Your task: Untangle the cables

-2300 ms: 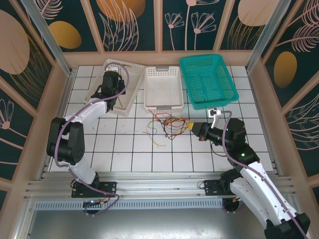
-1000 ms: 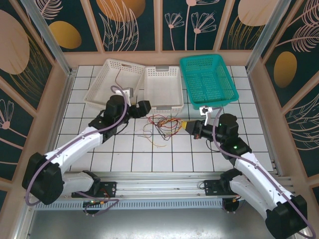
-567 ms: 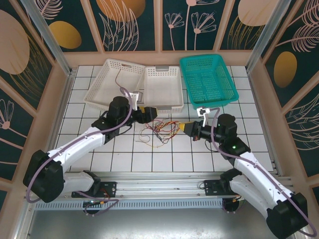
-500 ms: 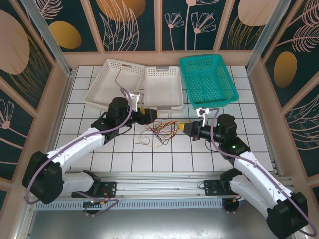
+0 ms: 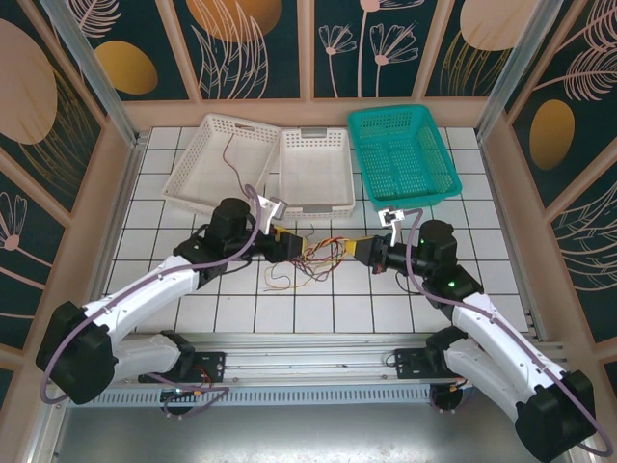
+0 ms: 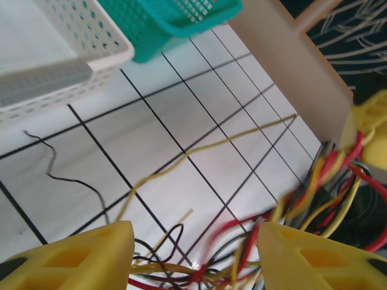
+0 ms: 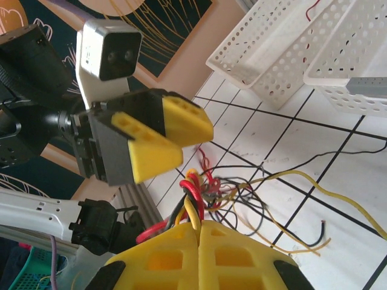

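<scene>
Tiled tabletop [image 5: 241,311] bears the cables [image 5: 314,254], clamped in right end effector [image 5: 361,249].

White grid-tile tbl [image 5: 318,311], wood frame [image 5: 308,113], dark floral wall panels [image 5: 405,48].

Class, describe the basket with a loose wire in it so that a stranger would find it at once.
Three baskets line the far side of the tiled table. Take the leftmost white basket, set askew beside the middle white basket, with the teal basket furthest right. It alone has one thin wire lying inside.
</scene>
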`<state>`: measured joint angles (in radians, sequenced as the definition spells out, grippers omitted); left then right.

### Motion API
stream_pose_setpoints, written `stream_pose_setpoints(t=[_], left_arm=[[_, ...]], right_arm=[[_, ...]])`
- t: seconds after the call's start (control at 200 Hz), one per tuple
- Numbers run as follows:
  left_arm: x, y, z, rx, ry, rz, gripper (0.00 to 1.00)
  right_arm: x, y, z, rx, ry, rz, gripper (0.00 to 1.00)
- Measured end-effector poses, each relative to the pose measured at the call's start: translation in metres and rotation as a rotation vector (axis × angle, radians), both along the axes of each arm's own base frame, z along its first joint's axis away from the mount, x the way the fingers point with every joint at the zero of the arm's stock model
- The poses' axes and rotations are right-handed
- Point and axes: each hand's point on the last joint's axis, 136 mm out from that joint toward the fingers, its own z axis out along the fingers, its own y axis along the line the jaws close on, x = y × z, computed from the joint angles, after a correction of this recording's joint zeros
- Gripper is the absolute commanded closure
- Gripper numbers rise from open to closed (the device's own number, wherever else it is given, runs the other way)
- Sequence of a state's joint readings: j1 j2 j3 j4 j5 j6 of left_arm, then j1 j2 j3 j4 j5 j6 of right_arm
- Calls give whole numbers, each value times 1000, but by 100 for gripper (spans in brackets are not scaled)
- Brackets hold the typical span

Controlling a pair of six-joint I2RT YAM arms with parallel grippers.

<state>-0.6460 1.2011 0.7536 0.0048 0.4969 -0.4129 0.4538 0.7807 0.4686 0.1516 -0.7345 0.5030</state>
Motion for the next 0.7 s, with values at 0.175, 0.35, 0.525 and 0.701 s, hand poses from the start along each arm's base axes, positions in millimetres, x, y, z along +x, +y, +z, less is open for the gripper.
stream_pose_setpoints(t=[0.175,0.35,0.525,0.701], left_arm=[[-14,-7,-16,41,32,-62,55],[-15,-5,-20,71,32,-63,57],[-1,6,-19,131,-13,21,49],[0,15,-14,151,-35,60,47]], right_arm=[[1,-1,0,-3,-1,-8,100],[2,-1,-1,-3,-1,-10,100],[1,0,0,-3,-1,-9,100],[1,0,0,-2,-4,-9,100]])
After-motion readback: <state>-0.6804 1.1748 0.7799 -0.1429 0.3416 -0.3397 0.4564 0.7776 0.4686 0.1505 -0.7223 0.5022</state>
